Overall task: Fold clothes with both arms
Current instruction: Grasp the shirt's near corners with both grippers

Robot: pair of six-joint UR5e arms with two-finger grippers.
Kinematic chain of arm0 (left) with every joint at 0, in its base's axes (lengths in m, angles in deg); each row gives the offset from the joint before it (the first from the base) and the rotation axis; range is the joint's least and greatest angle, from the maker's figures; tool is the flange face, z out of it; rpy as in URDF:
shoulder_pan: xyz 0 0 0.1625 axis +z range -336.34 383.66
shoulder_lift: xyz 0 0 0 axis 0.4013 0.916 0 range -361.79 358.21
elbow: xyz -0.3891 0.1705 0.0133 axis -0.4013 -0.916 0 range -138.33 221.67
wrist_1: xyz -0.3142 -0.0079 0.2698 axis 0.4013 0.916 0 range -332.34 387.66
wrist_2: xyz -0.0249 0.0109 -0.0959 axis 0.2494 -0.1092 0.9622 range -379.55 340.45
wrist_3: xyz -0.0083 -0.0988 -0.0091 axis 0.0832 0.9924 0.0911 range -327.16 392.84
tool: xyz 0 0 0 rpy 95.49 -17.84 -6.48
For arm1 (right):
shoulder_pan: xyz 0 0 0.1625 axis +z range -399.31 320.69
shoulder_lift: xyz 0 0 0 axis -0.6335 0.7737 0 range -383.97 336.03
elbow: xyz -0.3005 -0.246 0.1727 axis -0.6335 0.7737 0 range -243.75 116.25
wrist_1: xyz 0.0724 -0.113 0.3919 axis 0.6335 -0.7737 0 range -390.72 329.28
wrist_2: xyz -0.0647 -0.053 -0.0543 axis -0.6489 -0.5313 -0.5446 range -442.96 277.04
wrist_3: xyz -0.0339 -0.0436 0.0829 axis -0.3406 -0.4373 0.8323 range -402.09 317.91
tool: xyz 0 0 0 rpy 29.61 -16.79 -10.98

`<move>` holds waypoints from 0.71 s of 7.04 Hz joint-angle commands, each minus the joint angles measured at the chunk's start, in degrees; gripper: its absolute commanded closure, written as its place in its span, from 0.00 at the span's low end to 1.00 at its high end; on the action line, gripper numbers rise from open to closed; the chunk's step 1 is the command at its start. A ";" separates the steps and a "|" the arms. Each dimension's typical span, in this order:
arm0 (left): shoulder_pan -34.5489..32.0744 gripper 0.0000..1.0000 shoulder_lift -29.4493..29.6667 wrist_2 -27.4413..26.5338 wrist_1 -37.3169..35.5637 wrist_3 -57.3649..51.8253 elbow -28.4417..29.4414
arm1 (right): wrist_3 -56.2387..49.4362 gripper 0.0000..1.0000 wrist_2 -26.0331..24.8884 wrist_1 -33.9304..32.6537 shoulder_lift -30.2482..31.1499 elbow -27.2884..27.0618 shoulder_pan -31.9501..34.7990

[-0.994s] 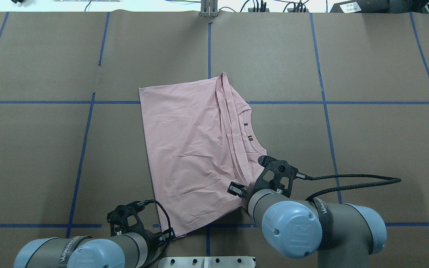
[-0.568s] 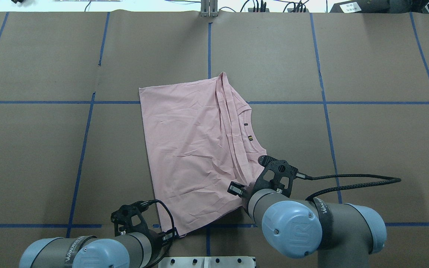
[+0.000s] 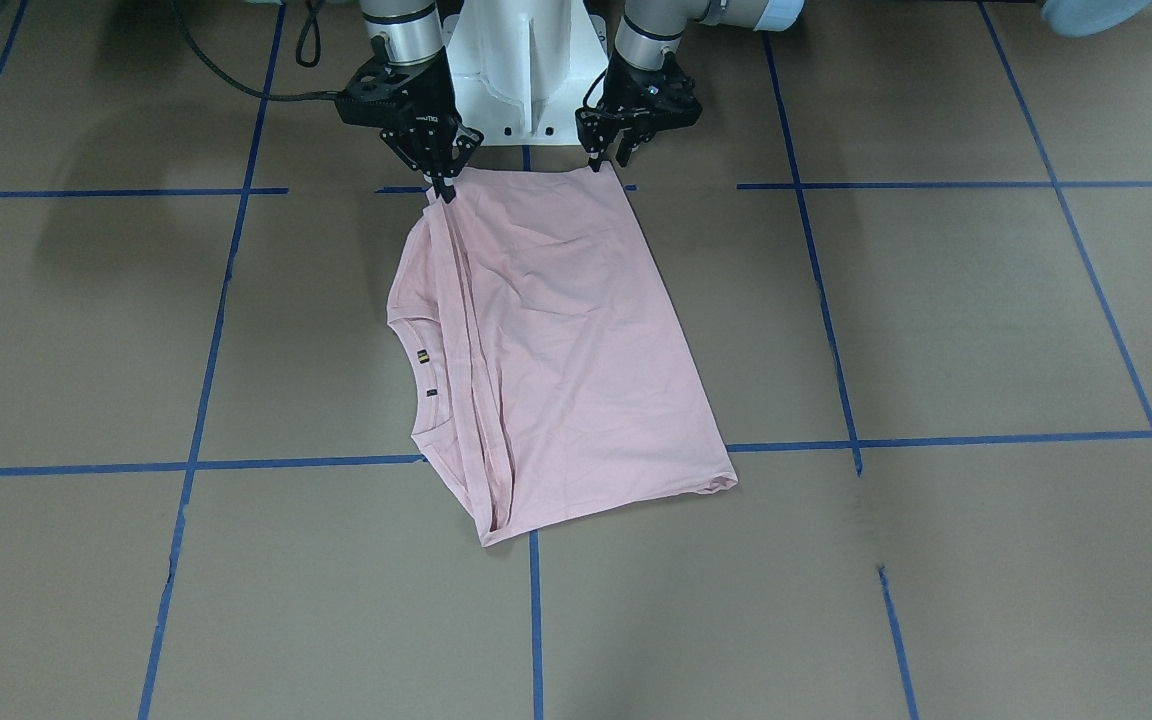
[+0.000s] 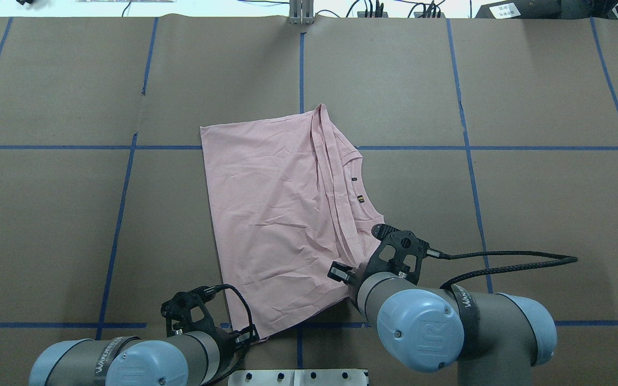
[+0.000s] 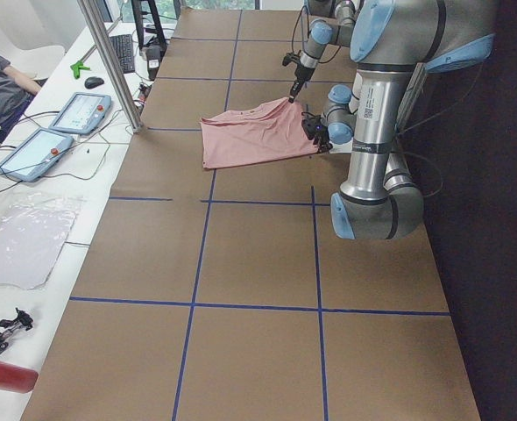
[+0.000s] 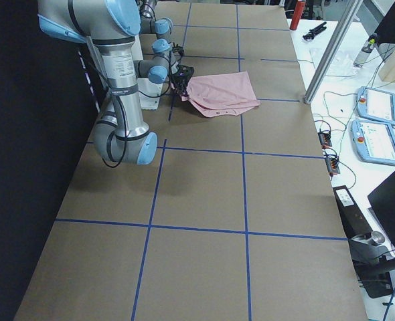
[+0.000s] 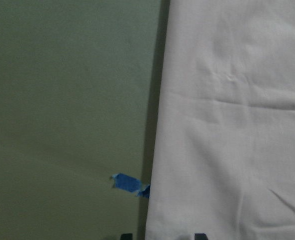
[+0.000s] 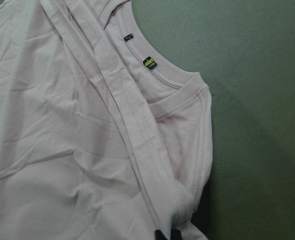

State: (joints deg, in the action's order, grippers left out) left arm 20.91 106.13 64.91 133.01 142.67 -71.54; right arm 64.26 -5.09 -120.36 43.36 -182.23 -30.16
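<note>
The clothes are one pale pink T-shirt (image 4: 271, 214), lying folded on the brown table with its near right corner held up, its ribbed collar (image 3: 414, 385) toward my right side. In the front-facing view my right gripper (image 3: 444, 188) pinches the shirt's near corner by the shoulder. The right wrist view shows its fingertips (image 8: 160, 234) close together on a bunched fold. My left gripper (image 3: 606, 165) stands at the shirt's other near corner. Its fingertips (image 7: 126, 236) are apart in the left wrist view, with the cloth edge (image 7: 157, 150) between them. The shirt's printed side is hidden.
The white pedestal base (image 3: 526, 70) stands just behind both grippers. Blue tape lines (image 4: 464, 147) grid the table. Off the table's far edge are an aluminium post (image 5: 109, 61), teach pendants (image 5: 79, 110), cables and a seated person (image 5: 0, 79).
My left arm has barely moved, its gripper still at the shirt's near left corner. The right arm and the shirt have not moved.
</note>
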 commanded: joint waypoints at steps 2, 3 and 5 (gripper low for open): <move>0.02 0.51 0.01 0.00 0.04 -0.23 0.01 | 0.00 1.00 0.00 0.00 0.09 -0.08 0.08; 0.02 0.51 0.01 0.00 0.04 -0.31 0.01 | 0.00 1.00 0.00 0.00 0.00 -0.08 -0.01; 0.02 0.51 1.23 0.00 0.04 -0.32 1.32 | 0.00 1.00 0.00 0.00 0.00 -0.08 -0.01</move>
State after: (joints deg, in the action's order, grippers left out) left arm 20.93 106.70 64.91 133.04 142.37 -70.83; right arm 64.26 -5.09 -120.37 43.40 -182.31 -30.16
